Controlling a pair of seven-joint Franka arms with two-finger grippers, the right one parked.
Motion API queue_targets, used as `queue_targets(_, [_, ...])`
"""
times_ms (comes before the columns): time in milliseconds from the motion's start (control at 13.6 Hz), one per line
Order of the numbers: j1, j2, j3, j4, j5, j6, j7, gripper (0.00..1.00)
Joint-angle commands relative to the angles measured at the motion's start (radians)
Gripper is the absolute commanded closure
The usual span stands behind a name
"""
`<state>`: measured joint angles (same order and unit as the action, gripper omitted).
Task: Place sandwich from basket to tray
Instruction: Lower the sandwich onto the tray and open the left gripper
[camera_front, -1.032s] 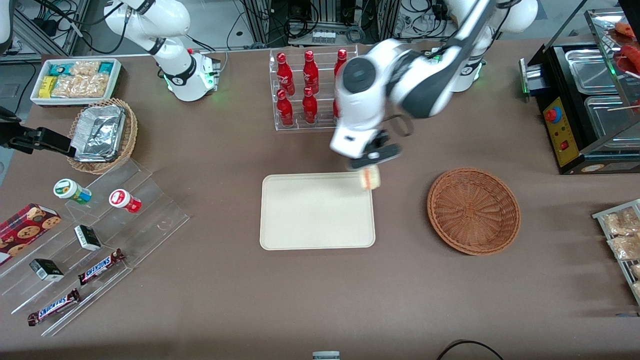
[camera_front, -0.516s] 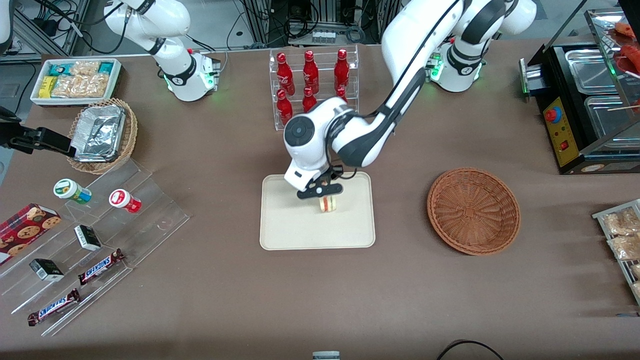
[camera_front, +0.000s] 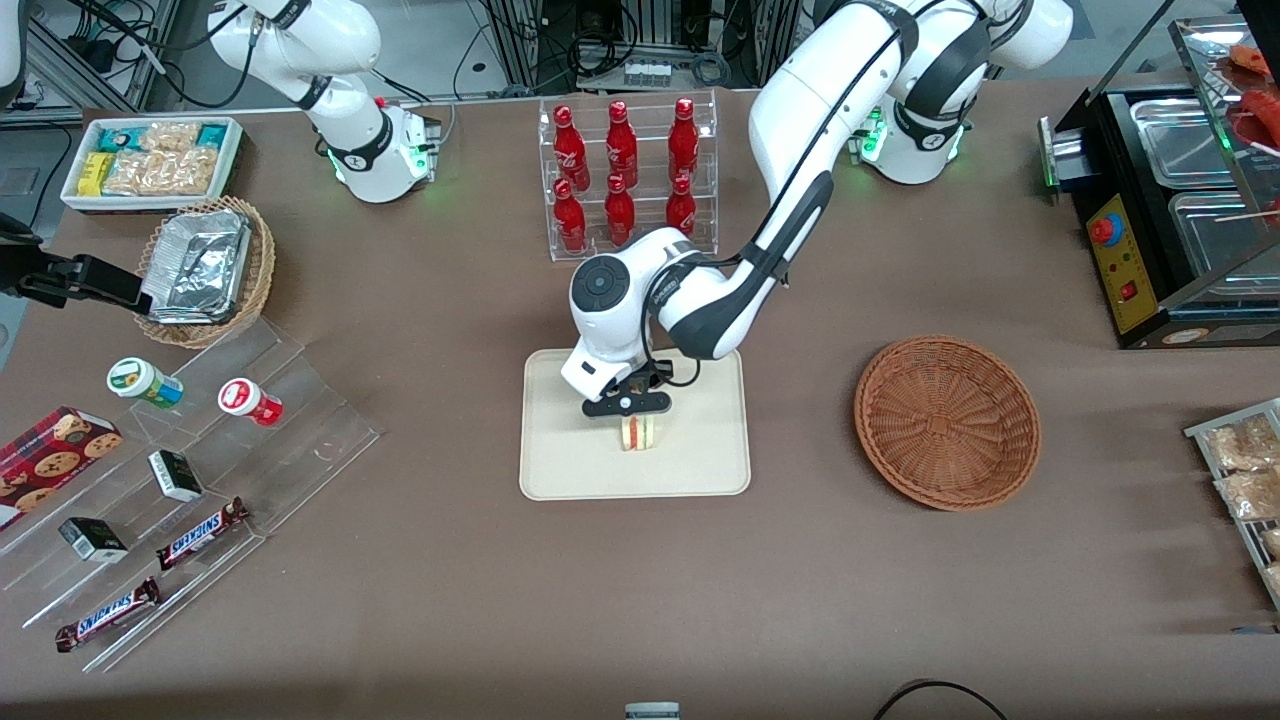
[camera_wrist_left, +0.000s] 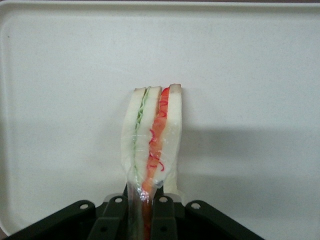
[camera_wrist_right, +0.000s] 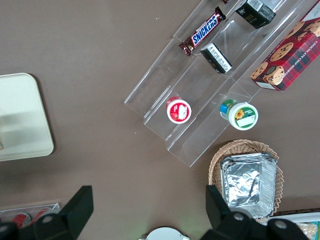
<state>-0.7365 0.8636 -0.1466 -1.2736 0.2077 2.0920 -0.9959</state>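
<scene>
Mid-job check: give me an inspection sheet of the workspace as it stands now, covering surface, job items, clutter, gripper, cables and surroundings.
Surface: brown table, no spills seen.
Sandwich: held upright over the tray, filling stripe facing the front camera; whether it touches the tray cannot be told.
Tray: cream, otherwise bare.
Basket: reddish-brown, nothing in it, toward the working arm's end.
Clutter: cola bottle rack farther from the front camera than the tray; acrylic steps with snack bars and a foil-container basket toward the parked arm's end.
Gripper: above the tray, shut on the sandwich.
Cables: one black loop at the table's near edge.
Surroundings: food warmer at the working arm's end.
</scene>
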Motion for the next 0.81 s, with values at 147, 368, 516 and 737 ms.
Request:
queue_targets(147, [-0.006, 0.005, 0.013, 0.036, 0.030, -0.007, 0.003, 0.00])
queue_targets(368, [0.011, -0.160, 0.013, 0.023, 0.021, -0.158, -0.029, 0.00])
queue_targets(516, [0.069, -0.274, 0.012, 0.026, -0.041, -0.294, -0.035, 0.00])
queue_targets(737, [0.101, -0.438, 0.057, -0.004, -0.079, -0.471, -0.009, 0.00])
